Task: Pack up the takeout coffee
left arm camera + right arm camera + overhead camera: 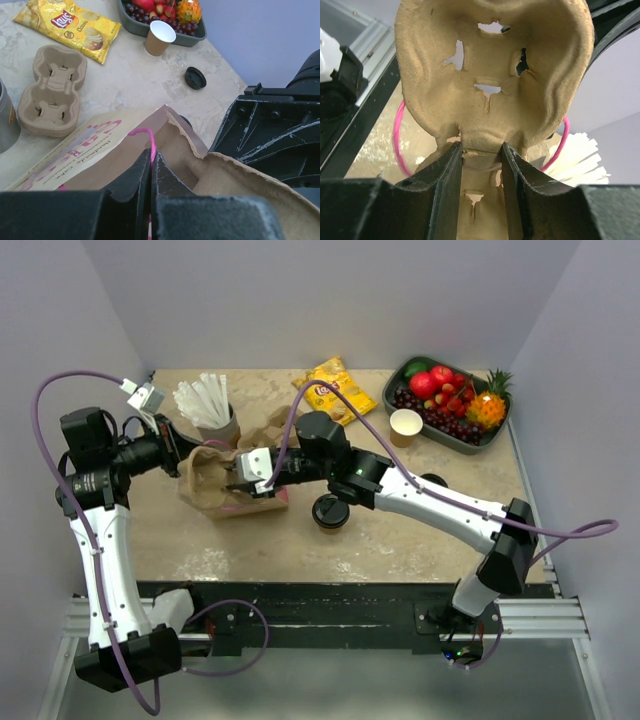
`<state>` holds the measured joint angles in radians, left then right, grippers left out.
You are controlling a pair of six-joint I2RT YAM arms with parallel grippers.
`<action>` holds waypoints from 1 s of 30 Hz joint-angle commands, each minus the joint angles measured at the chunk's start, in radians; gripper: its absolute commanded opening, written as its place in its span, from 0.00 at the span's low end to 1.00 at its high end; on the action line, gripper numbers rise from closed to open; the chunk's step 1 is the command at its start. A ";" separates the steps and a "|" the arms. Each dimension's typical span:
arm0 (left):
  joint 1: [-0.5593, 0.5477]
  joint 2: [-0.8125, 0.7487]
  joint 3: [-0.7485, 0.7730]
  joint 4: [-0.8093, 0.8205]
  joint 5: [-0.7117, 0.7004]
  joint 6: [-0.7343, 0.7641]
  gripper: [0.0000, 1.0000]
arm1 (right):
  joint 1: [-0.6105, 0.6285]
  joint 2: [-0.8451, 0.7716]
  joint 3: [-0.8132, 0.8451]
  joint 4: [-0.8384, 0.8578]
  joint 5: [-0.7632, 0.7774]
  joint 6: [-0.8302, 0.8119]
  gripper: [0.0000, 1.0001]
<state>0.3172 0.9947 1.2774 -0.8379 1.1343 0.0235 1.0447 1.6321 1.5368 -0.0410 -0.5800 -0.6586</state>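
I read the left fingers (144,169) clenched on the pink handle of the paper bag (210,490). The right fingers (454,167) grasp a pulp cup carrier (490,75) by its centre ridge, at the bag mouth. The takeout coffee (330,512) stands upright on the surface (300,550), just right of the bag, clear of both sets of fingers.

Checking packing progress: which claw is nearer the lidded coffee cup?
Right. The right claw, holding a cardboard tray at the paper bag, sits just left of the lidded cup; the left claw pinches the bag's handle on the far side, farther away.
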 commanded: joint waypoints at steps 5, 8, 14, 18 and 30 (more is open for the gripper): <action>-0.004 -0.021 0.031 0.098 -0.008 -0.114 0.00 | -0.003 -0.081 -0.035 -0.131 0.012 -0.140 0.00; -0.006 -0.031 0.013 0.129 0.018 -0.152 0.00 | 0.000 -0.077 -0.027 -0.189 0.038 -0.179 0.00; -0.006 -0.102 -0.082 0.250 0.071 -0.289 0.00 | 0.020 0.011 0.100 -0.333 0.129 -0.187 0.00; -0.006 -0.131 -0.118 0.266 0.088 -0.306 0.00 | 0.026 0.040 0.134 -0.373 0.202 -0.180 0.00; -0.007 -0.153 -0.135 0.375 0.033 -0.428 0.00 | 0.080 0.052 0.134 -0.448 0.362 -0.279 0.00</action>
<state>0.3126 0.8501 1.1469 -0.5537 1.1755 -0.3141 1.1069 1.7020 1.6547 -0.4641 -0.3054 -0.8799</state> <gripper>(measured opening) 0.049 0.366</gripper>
